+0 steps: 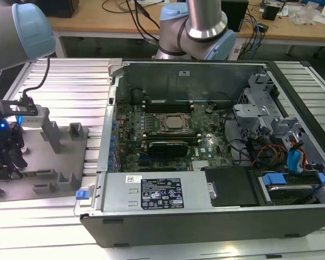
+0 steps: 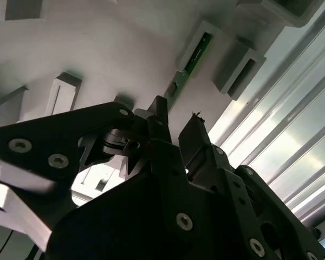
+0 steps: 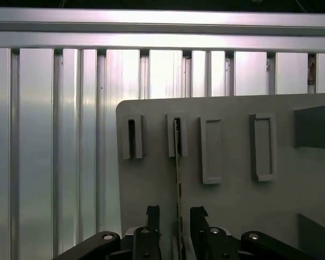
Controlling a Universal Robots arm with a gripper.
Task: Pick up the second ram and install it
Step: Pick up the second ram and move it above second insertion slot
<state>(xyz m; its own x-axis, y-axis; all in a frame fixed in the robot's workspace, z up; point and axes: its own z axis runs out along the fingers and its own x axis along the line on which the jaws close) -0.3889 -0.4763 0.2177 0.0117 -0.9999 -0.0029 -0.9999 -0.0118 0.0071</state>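
The second ram [image 3: 177, 162] is a thin green stick seen edge-on. It stands in a slotted grey holder block [image 3: 176, 135] on the grey plate [image 3: 233, 206]. In the second wrist view the second ram [image 2: 193, 54] shows its green face running from a holder block toward the fingers. My gripper [image 3: 176, 216] is open and straddles the stick, with one black finger on each side and a gap to both. In the second wrist view the gripper [image 2: 176, 123] shows the same stance. In the exterior view the gripper [image 1: 10, 162] hangs over the grey plate at that view's left.
The open computer case [image 1: 292, 97] fills the middle and right of the exterior view, with its motherboard [image 1: 168, 130], long black slots [image 1: 168, 103] and power supply [image 1: 151, 192]. Other grey holder blocks [image 3: 211, 149] stand on the plate. Ribbed aluminium table [image 3: 54, 135] surrounds it.
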